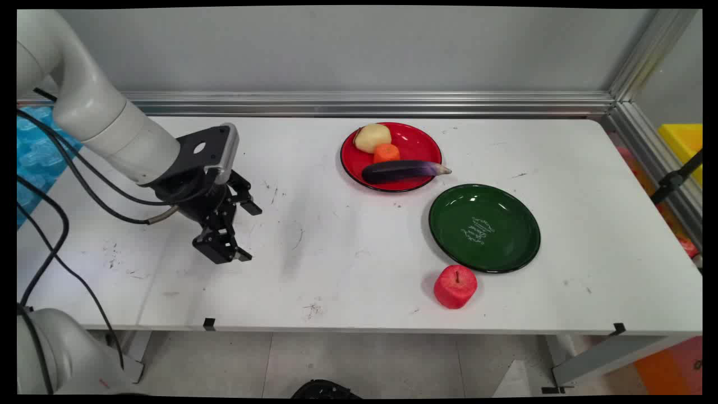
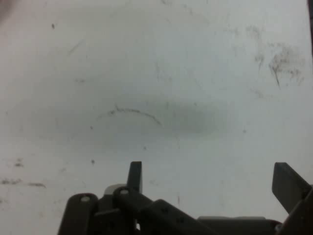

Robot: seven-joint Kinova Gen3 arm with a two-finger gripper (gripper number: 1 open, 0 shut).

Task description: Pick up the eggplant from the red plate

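Observation:
My black gripper (image 1: 250, 233) hangs low over the left part of the white table (image 1: 336, 264), open, with nothing between its fingers. In the hand view the gripper (image 2: 211, 179) shows only bare, scuffed tabletop (image 2: 156, 73) beyond its spread fingertips. Well to the right stands a red plate (image 1: 418, 140) holding a yellowish potato (image 1: 372, 137), a small orange fruit (image 1: 386, 152) and a purple eggplant (image 1: 403, 170). A green plate (image 1: 484, 228) sits empty in front of it. A red apple (image 1: 455, 286) stands by the green plate's near rim.
An aluminium rail (image 1: 364, 104) runs along the table's back edge and a frame post (image 1: 645, 56) rises at the right corner. A yellow bin (image 1: 684, 143) is beyond the right edge. Black cables (image 1: 61, 224) hang at the left.

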